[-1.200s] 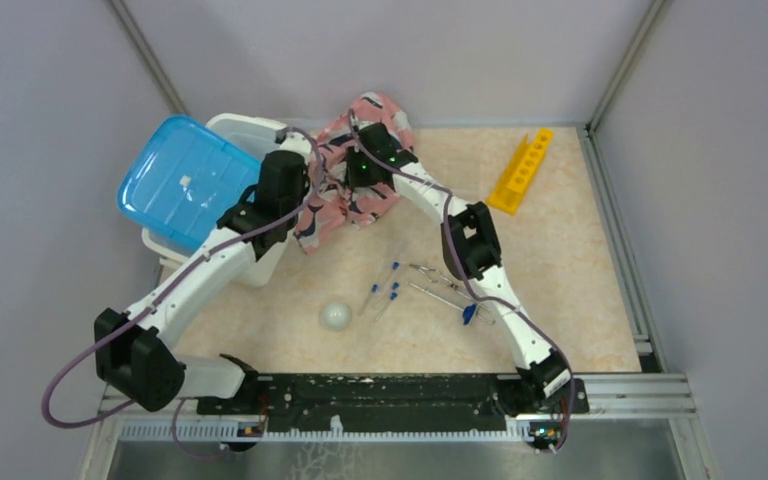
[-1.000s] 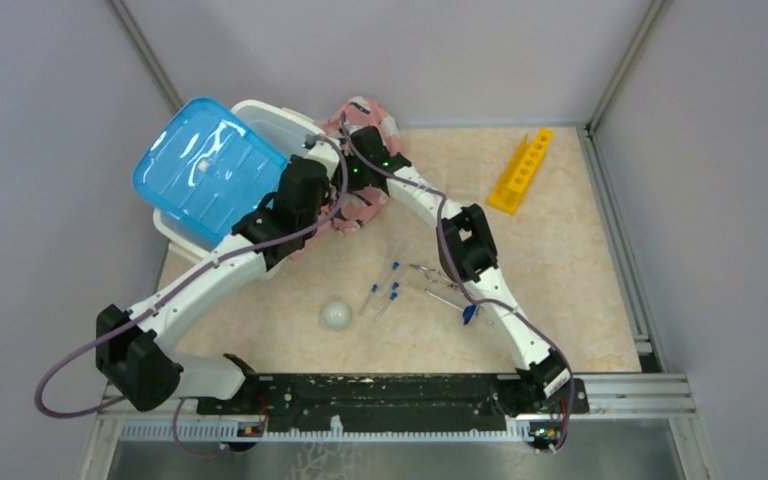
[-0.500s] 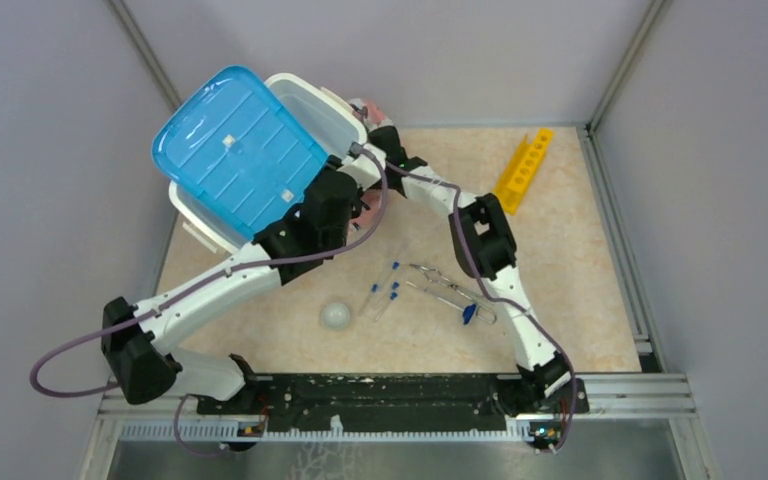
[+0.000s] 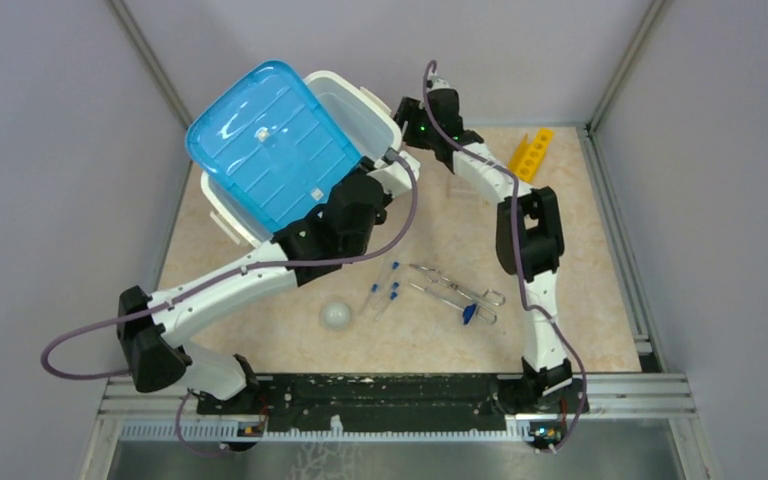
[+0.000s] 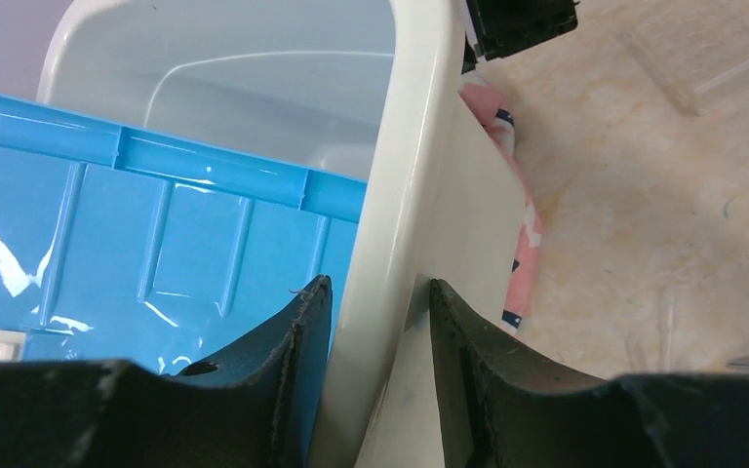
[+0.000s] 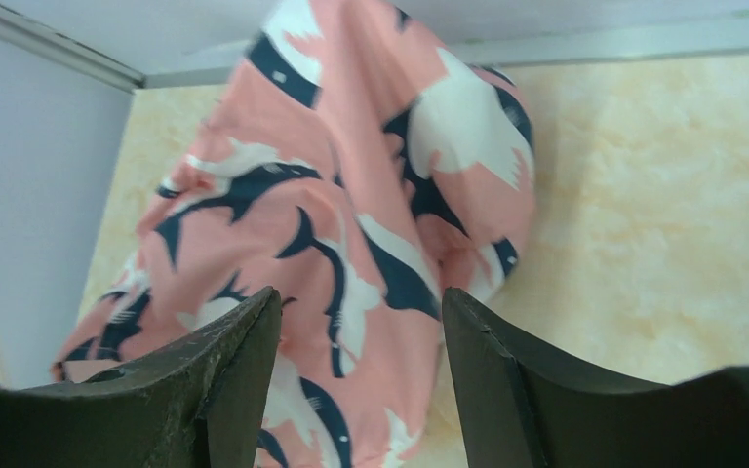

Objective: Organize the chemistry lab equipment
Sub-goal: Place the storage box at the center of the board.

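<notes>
Several thin blue-capped tubes (image 4: 386,285), silver tongs (image 4: 452,290) and a whitish ball (image 4: 336,316) lie on the table in front of the arms. The yellow holed rack (image 4: 526,160) lies at the back right. My left gripper (image 4: 388,166) (image 5: 375,302) is shut on the rim of the white bin (image 4: 348,92) (image 5: 405,146), one finger inside against the blue lid (image 5: 156,234) and one outside. My right gripper (image 4: 410,108) (image 6: 361,302) hangs open at the back over the pink whale-patterned cloth (image 6: 351,195), not gripping it.
The blue lid (image 4: 272,138) lies askew across the tilted bin at the back left. The cloth (image 5: 519,195) is rumpled on the table beneath the raised bin, hidden in the top view. Grey walls close in the back and both sides.
My right gripper opened, let go of the cloth and rose toward the back wall. My left arm swung the bin and lid toward the back right, covering the cloth from above.
</notes>
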`<state>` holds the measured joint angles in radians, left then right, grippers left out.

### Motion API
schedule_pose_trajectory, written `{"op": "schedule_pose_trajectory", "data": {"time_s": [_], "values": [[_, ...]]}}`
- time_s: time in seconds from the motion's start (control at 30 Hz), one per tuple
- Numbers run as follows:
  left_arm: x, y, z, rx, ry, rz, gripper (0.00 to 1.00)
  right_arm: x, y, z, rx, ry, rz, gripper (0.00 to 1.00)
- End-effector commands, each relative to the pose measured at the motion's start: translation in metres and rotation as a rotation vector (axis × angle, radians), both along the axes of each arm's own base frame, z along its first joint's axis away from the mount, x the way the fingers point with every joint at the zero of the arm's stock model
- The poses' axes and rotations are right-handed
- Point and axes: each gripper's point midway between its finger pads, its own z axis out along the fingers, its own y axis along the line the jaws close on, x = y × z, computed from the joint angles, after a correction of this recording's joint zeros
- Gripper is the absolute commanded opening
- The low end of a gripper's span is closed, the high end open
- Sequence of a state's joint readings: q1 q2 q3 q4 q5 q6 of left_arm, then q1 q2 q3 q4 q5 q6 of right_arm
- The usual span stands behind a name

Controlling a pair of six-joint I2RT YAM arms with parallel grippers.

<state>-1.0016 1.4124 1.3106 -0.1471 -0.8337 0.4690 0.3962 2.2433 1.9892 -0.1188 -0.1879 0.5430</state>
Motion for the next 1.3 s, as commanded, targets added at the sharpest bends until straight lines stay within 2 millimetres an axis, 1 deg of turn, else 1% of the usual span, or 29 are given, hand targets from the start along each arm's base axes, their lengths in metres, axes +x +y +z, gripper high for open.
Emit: {"op": "schedule_pose_trajectory", "data": {"time_s": [0.0,0.13,0.27,0.33,0.47,0.57,0.73,0.9,1.03,1.17,1.27], "values": [[-0.001,-0.03,0.018,0.032,-0.018,-0.102,0.0,0.004,-0.028,-0.011,-0.035,0.005,-0.072,0.62],[0.002,-0.058,0.005,0.067,0.012,-0.19,0.0,0.011,-0.05,-0.028,-0.095,0.024,-0.112,0.61],[0.006,-0.08,-0.006,0.096,0.026,-0.263,0.0,0.013,-0.07,-0.036,-0.179,0.017,-0.15,0.62],[0.007,-0.09,-0.012,0.117,0.034,-0.303,0.0,0.013,-0.081,-0.038,-0.236,0.012,-0.168,0.66],[0.01,-0.107,-0.021,0.145,0.044,-0.361,0.0,0.014,-0.112,-0.047,-0.346,0.039,-0.229,0.72],[0.014,-0.116,-0.021,0.149,0.038,-0.385,0.0,0.011,-0.131,-0.052,-0.409,0.055,-0.256,0.74],[0.021,-0.122,-0.022,0.133,0.041,-0.418,0.0,0.008,-0.15,-0.052,-0.508,0.049,-0.284,0.8],[0.023,-0.125,-0.027,0.139,0.044,-0.44,0.0,0.004,-0.165,-0.057,-0.568,0.071,-0.296,0.82],[0.023,-0.118,-0.024,0.135,0.036,-0.433,0.0,0.003,-0.171,-0.061,-0.611,0.078,-0.29,0.85],[0.019,-0.107,-0.015,0.113,0.021,-0.432,0.0,0.002,-0.179,-0.066,-0.656,0.091,-0.303,0.86],[0.016,-0.101,-0.013,0.104,0.015,-0.437,0.0,0.001,-0.184,-0.072,-0.679,0.107,-0.315,0.86]]}}
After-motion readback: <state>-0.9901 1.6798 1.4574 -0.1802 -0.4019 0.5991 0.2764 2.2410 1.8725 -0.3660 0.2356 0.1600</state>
